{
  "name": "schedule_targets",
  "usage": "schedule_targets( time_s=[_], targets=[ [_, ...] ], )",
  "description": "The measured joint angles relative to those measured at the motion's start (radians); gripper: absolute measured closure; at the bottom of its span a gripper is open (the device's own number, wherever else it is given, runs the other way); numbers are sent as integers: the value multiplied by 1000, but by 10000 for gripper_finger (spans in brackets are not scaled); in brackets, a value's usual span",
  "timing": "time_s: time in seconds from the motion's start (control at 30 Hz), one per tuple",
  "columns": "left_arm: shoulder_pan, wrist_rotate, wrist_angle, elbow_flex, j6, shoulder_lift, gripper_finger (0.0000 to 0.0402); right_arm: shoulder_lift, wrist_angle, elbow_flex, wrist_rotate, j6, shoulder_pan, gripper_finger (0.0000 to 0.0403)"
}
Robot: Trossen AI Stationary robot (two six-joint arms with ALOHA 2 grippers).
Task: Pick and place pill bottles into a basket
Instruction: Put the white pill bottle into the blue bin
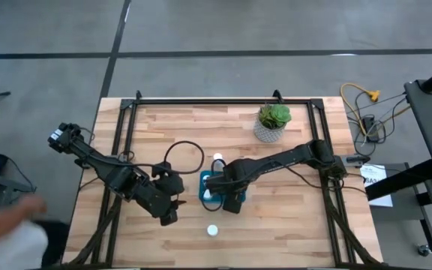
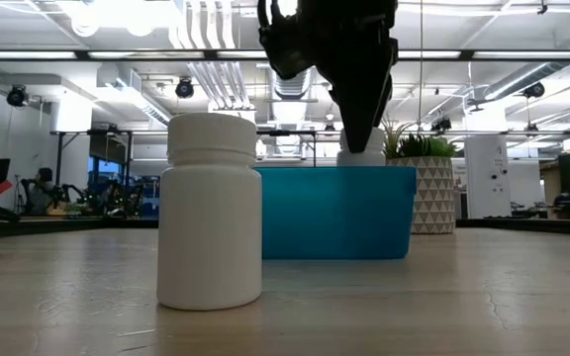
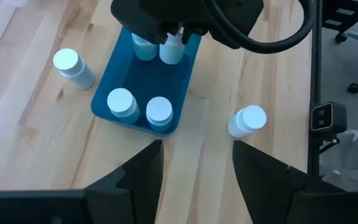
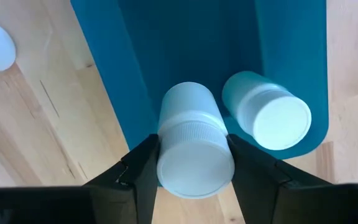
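holding a pill bottle between its two fingers, the right end effector hangs over one end of the teal basket, with the bottle's base down inside the walls. just beside the held bottle stands a second bottle, and two more sit at the basket's other end. a bottle stands loose on the worktop outside the basket, and another waits just past the basket on the side away from it. the left end effector waits near the basket with its fingers partly open and nothing between them.

my worry is the neighbour: if the fingers open while the held bottle leans, it could tip that bottle or land askew on the near wall. room inside is tight here, while the basket's middle looks free. a straight lift clear of the rim seems the safest exit.
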Motion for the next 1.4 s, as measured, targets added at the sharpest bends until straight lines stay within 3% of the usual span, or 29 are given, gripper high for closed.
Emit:
schedule_targets(
  time_s=[0.4, 0.73, 1.4],
  targets=[
    [-2, 0, 0, 0, 0, 0, 226, 0, 6, -48, -15, -2, -1, 244],
    [-2, 0, 0, 0, 0, 0, 226, 0, 47, -43, -40, 0, -1, 205],
    [-2, 0, 0, 0, 2, 0, 226, -27, 39, -52, -36, 24, 0, 202]
  ],
)
